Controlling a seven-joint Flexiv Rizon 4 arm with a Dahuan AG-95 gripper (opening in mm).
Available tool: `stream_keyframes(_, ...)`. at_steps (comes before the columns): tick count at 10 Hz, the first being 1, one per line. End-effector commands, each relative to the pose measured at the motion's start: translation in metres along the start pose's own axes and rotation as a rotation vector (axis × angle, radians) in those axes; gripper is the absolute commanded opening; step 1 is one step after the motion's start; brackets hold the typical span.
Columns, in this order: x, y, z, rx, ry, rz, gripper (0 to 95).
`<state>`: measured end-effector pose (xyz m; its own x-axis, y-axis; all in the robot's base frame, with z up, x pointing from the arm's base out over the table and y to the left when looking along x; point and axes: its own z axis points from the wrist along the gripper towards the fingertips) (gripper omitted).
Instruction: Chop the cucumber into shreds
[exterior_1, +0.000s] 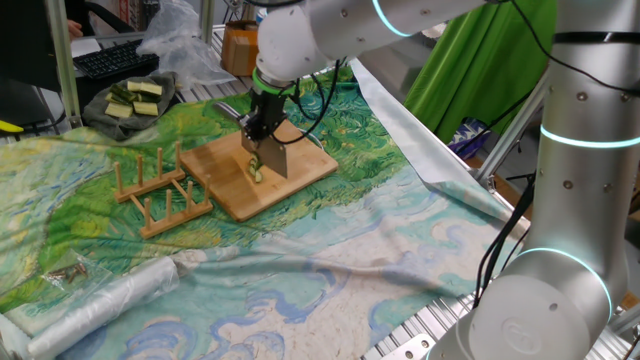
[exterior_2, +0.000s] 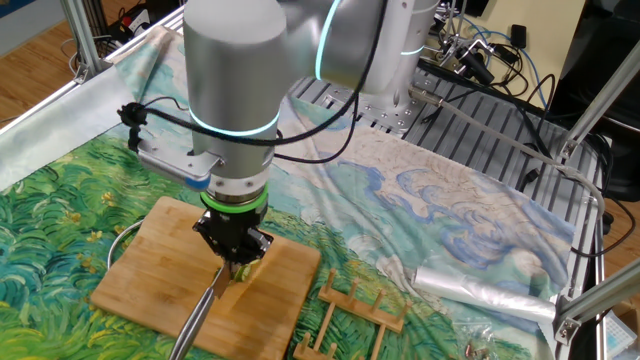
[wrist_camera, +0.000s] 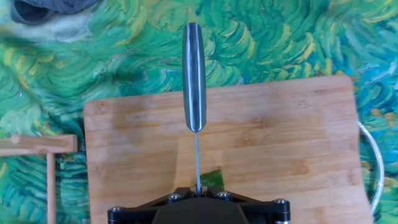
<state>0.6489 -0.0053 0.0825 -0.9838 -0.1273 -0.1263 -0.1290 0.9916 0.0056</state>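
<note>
My gripper (exterior_1: 262, 133) is shut on a knife, holding it by the top of its blade, over the wooden cutting board (exterior_1: 300, 170). In the hand view the grey handle (wrist_camera: 194, 74) points away from me and the thin blade spine (wrist_camera: 198, 155) runs into the gripper (wrist_camera: 198, 190). The cucumber (wrist_camera: 212, 179), several small green slices, lies on the board right beside the blade and is partly hidden under my hand. It shows below the blade in one fixed view (exterior_1: 256, 171) and under the gripper (exterior_2: 236, 260) in the other fixed view (exterior_2: 245, 269).
A wooden peg rack (exterior_1: 160, 190) stands left of the board. A dark plate (exterior_1: 100, 118) holding longer green sticks sits at the back left. A rolled plastic sheet (exterior_1: 110, 300) lies near the front. A white cable (wrist_camera: 373, 168) runs past the board's right edge.
</note>
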Motion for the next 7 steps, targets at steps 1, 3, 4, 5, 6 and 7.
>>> stream_keyframes(1,0.001,-0.004,0.002,-0.005,-0.018,-0.008,0.0)
stream_keyframes(3,0.001,-0.005,0.005,-0.006,-0.022,-0.008,0.0)
stream_keyframes(4,0.001,-0.004,0.007,-0.009,-0.023,-0.005,0.0)
stream_keyframes(5,0.001,-0.004,0.010,-0.007,-0.029,-0.005,0.0)
stream_keyframes(6,0.001,-0.004,0.011,-0.010,-0.030,-0.006,0.0)
stream_keyframes(7,0.001,-0.004,0.016,-0.008,-0.032,-0.017,0.0)
